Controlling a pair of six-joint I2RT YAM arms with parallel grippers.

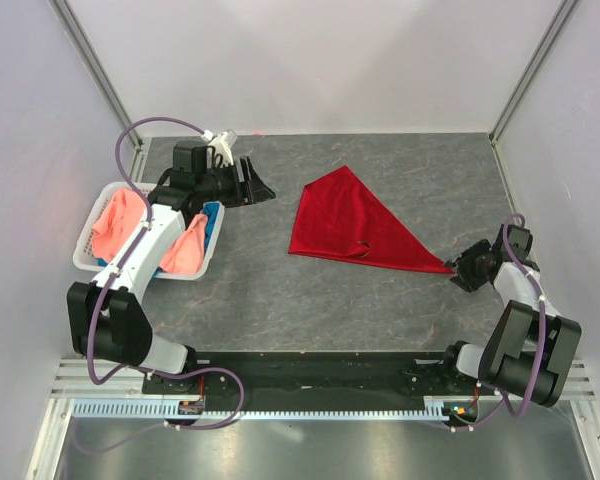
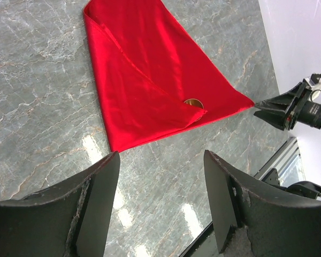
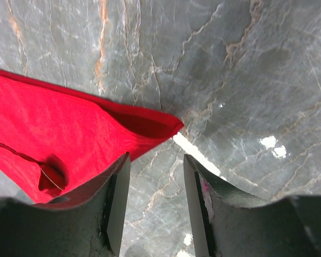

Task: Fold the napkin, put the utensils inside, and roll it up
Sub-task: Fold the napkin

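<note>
The deep red napkin [image 1: 355, 222] lies folded into a triangle on the grey marble table, one corner pointing right. It also shows in the left wrist view [image 2: 144, 75] and the right wrist view [image 3: 53, 134]. The copper-brown spoon [image 2: 193, 102] is tucked inside the fold; only a small part of its bowl peeks out at the edge. My left gripper [image 1: 260, 185] [image 2: 160, 155] is open and empty, left of the napkin and apart from it. My right gripper [image 1: 458, 272] [image 3: 155, 158] is open and empty, just at the napkin's right corner, not touching it.
A white basket [image 1: 85, 255] at the left edge holds salmon-pink cloths [image 1: 115, 225] and a blue cloth [image 1: 212, 220]; my left arm passes over it. White walls close the table's back and sides. The right gripper [image 2: 281, 110] shows in the left wrist view.
</note>
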